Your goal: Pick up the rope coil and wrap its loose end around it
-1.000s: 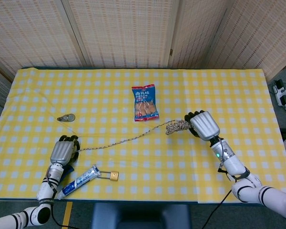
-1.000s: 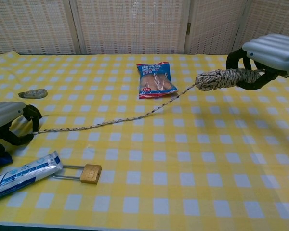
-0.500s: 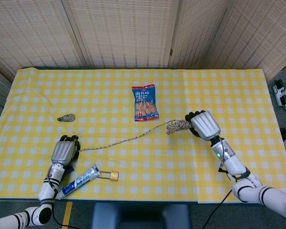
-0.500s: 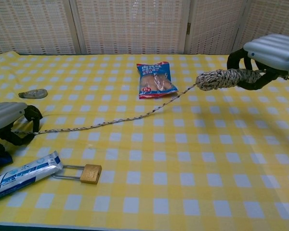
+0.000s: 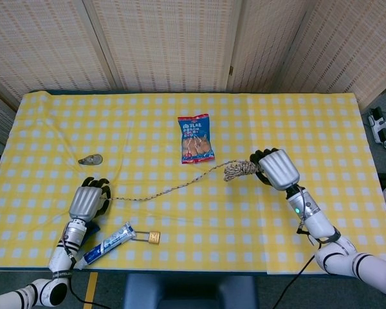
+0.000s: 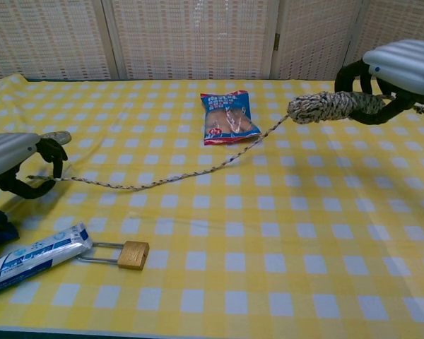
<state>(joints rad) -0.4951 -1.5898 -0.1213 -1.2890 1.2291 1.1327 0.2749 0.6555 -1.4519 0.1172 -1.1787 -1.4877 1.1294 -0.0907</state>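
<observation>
The right hand (image 6: 399, 74) has its fingers curled around the rope coil (image 6: 328, 106) and holds it lifted above the desk (image 6: 283, 233). The coil's long axis runs sideways, poking out from that hand toward the other arm. From the coil's free tip the loose end (image 6: 191, 171) trails away in a long, slightly sagging line, all the way across to the left hand (image 6: 18, 164), which pinches its far tip between curled fingers just above the cloth.

So the whole matter hangs on that line: the coil lies well apart from the left hand, with the rope strung out between the two hands along roughly the same axis as the coil itself. The right hand is on the coil; the left hand is the only one on the tail. To my eye, wrapping calls for the left hand to carry its end toward the coil and then circle across the coil's axis, not along it, while the right hand keeps the bundle steady.

A snack packet (image 6: 228, 117) lies on the desk beyond the rope's middle, closer to the right hand than the left. Nearer than the left hand lie a toothpaste tube (image 6: 32, 256) and a brass padlock (image 6: 131, 254), the lock's shackle seemingly touching the tube's end. A small flat object (image 5: 90, 159) sits just beyond the left hand. I see no containers anywhere.
</observation>
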